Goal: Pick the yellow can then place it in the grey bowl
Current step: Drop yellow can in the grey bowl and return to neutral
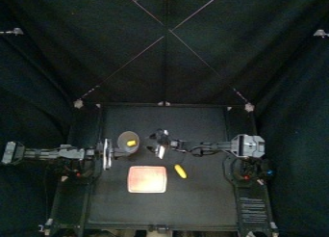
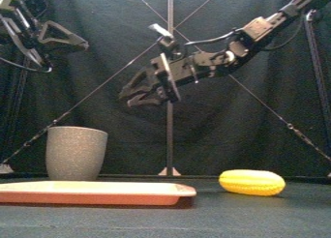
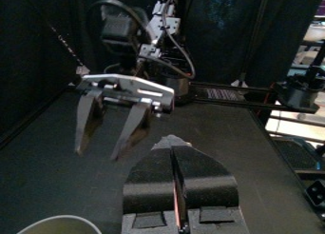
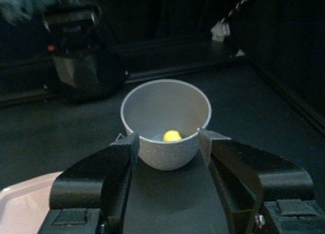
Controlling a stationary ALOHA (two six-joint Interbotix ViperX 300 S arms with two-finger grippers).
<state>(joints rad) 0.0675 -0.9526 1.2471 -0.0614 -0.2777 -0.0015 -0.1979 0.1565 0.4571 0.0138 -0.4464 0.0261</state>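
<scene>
While oval yellow corn cob [image 2: 251, 182] lies, tapered grey bowl [image 2: 76, 152] stands.

The yellow corn cob [image 2: 251, 182], oblong, lies on its side. The grey bowl [image 2: 76, 152], tall and speckled, stands upright, well apart to its left.

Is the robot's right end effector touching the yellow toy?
Apart. The front view shows the right end effector hanging high in the air, while the yellow toy lies on the table far below it, with clear space between them.
</scene>
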